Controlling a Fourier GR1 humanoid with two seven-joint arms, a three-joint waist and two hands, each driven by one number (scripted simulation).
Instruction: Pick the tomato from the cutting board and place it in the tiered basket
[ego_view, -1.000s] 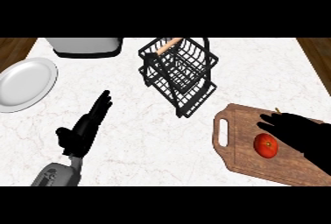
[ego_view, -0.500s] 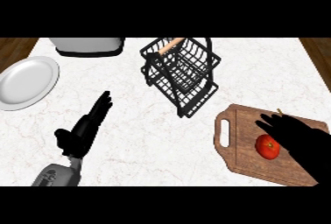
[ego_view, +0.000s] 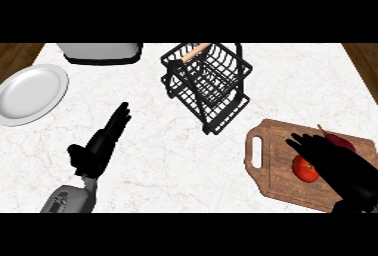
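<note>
head view | right hand fingers relaxed over round red tomato | wooden cutting board | left hand fingers straight

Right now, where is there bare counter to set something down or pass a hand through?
Bare marble lies between the left hand and the cutting board, in front of the tiered basket. Another patch runs between the plate and the basket, and one right of the basket, above the board. The board is crowded: the right hand covers the tomato.
</note>
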